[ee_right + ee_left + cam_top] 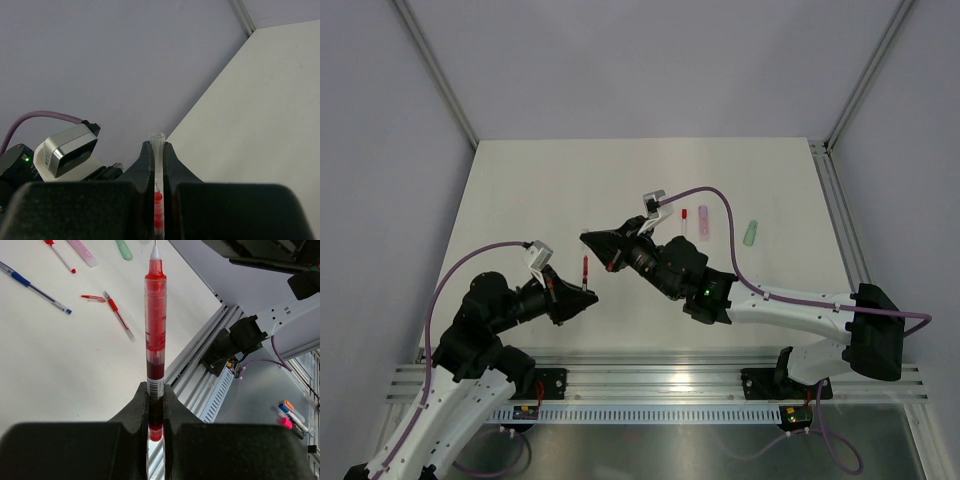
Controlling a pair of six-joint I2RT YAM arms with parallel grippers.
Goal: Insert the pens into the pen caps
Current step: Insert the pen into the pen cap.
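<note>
My left gripper is shut on the lower end of a red pen with a clear barrel. The pen stands up out of the jaws with its white tip free, and it also shows in the top view. My right gripper hovers just above and behind that tip. It is shut on a clear tube cap, whose open end sticks out past the fingertips. On the table lie a blue pen, a thin red pen, a loose red cap, another red pen, a pink pen and a green one.
The aluminium rail with the arm bases runs along the near table edge. Grey walls close in the table at the back and sides. A few markers lie below the table beyond the rail. Purple cables loop over both arms.
</note>
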